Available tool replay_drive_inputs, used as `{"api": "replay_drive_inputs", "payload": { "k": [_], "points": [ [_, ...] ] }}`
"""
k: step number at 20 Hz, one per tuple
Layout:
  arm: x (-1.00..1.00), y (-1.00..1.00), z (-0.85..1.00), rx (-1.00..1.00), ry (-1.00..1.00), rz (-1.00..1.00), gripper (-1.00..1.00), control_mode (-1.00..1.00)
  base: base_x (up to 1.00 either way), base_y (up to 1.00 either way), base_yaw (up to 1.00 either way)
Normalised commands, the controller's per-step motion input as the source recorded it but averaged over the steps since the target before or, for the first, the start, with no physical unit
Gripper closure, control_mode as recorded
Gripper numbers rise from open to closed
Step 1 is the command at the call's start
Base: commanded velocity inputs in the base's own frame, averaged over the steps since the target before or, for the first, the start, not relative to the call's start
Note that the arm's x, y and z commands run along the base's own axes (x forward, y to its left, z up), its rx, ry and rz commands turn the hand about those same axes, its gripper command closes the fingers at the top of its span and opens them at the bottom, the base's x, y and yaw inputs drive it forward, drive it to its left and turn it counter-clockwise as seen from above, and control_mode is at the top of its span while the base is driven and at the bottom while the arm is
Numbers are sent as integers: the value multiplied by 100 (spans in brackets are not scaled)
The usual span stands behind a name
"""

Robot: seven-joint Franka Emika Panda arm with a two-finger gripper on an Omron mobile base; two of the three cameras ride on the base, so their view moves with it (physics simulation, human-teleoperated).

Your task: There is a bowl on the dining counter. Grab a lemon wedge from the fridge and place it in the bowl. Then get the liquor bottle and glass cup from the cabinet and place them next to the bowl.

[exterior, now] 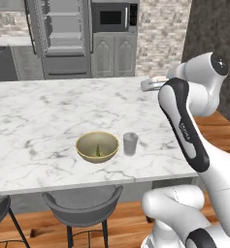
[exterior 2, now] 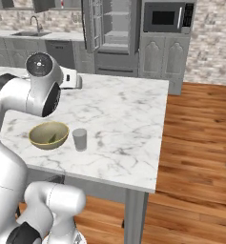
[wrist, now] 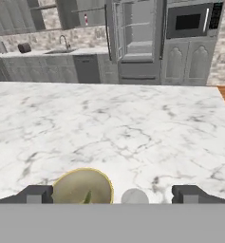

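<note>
Olive-tan round bowl [exterior: 97, 147] lower centre on white marble dining counter [exterior: 34, 116], tiny greenish lemon wedge [exterior: 98, 151] inside | translucent grey glass cup [exterior: 130, 143] just right of bowl | gripper [wrist: 112, 193] spread wide, empty | red-labelled liquor bottle [wrist: 86, 19] tiny, upper left in grey cabinet [wrist: 76, 10]; likely smooth, rigid, breakable, best gripped mid-body.

bowl [exterior: 97, 147] on dining counter [exterior: 48, 111], near its front edge | lemon wedge [exterior: 98, 151] in bowl | glass cup [exterior: 130, 144] upright just right of bowl, apart from it | fridge [exterior: 60, 36] behind counter, doors open | microwave [exterior: 113, 17] right of fridge | stools [exterior: 82, 207] before counter
</note>
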Motion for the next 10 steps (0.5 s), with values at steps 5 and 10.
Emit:
{"api": "replay_drive_inputs", "payload": {
  "k": [5,10],
  "points": [
    [0,0,0,0,0,0,-100,-100,0,0,0],
    [-15,0,0,0,0,0,-100,100,-15,-3,0]
  ]
}}
